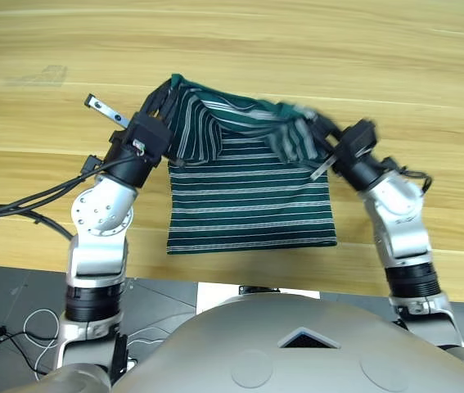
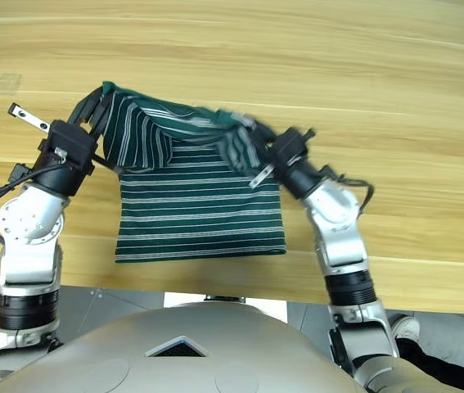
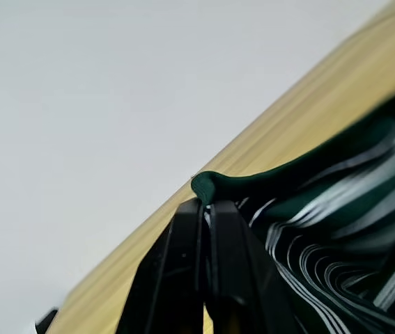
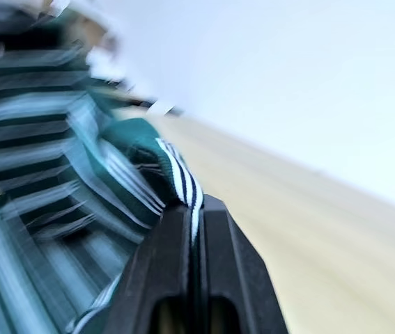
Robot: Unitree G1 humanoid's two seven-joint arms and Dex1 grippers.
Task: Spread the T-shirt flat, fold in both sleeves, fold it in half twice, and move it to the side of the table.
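A dark green T-shirt with thin white stripes lies on the wooden table, its near part flat and its far edge lifted off the surface. My left gripper is shut on the far left corner of the T-shirt, holding it raised. My right gripper is shut on the far right part of the cloth, also raised. The fabric sags in folds between the two grippers.
The table's front edge runs just below the shirt's near hem. Bare wood stretches beyond and to both sides of the shirt. Black cables hang off my left arm.
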